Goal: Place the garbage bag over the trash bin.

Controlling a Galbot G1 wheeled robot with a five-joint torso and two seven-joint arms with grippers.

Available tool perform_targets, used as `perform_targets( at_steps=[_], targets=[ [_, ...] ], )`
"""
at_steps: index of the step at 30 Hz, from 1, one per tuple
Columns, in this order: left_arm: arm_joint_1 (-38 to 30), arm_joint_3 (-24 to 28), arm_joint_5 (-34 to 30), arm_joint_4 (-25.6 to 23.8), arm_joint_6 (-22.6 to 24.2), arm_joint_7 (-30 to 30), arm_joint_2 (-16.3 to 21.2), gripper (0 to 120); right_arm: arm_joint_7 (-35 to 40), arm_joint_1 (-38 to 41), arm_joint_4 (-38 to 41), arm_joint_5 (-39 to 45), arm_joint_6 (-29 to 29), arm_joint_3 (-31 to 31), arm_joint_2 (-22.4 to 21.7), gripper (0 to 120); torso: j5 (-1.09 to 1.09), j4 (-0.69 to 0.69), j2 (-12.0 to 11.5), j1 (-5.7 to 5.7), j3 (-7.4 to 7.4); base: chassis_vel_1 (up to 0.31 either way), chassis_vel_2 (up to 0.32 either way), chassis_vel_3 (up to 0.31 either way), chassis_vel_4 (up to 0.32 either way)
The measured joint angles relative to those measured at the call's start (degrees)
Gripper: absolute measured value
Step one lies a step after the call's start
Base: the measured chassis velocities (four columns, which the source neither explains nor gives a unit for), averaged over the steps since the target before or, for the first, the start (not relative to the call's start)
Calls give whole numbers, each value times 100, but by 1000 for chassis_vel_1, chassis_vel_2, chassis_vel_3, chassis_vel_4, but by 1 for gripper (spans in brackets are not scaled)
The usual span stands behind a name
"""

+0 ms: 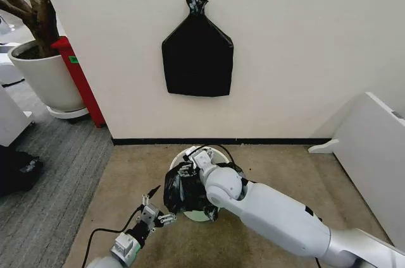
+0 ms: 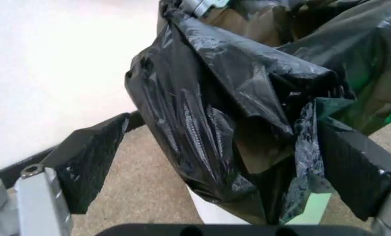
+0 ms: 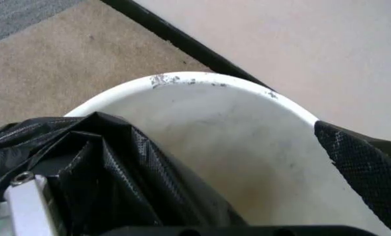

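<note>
1. Trash bin (image 1: 201, 212): on tan carpet (image 1: 278, 167) near the wall (image 1: 304, 40).
2. Garbage bag (image 1: 180, 189): draped over the bin's left rim.
3. Right gripper (image 1: 190, 168): above the bin, grip unclear, partly hidden by bag.
4. Left gripper (image 1: 155, 213): spread wide left of the bin.

Head view. Right gripper (image 1: 190, 168) over the trash bin (image 1: 209, 152), at the bunched garbage bag (image 1: 180, 191) on its left side. Left gripper (image 1: 155, 208), fingers spread, just beside the bag. Black bundle (image 1: 197, 56) hangs on wall.
</note>
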Motion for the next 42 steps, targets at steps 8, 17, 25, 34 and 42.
perform_targets(
  at_steps=[8, 17, 25, 34, 42],
  targets=[
    [460, -49, 133, -115, -336, 239, 71, 100, 138, -4, -189, -10, 98, 40, 106, 100, 1, 0, 0, 0, 0, 0, 0, 0, 0],
    [820, -173, 135, -355, -505, 153, 34, 100, 441, -7, 27, 226, 118, -9, 150, 100, 1, 0, 0, 0, 0, 0, 0, 0, 0],
    [846, -519, -344, -703, -249, -66, -104, 100, 889, -185, 683, 1143, 50, 10, -179, 100, 1, -2, 0, 0, 0, 0, 0, 0, 0],
    [993, -769, -761, -890, -54, -209, -159, 100, 1096, -304, 1179, 1503, 55, 212, -440, 100, 1, 0, 0, 0, 0, 0, 0, 0, 0],
    [976, -879, -1650, -1215, 436, -363, -117, 100, 1010, -548, 1640, 1575, 58, 414, -830, 100, 1, 0, 0, 0, 0, 0, 0, 0, 0]
  ],
)
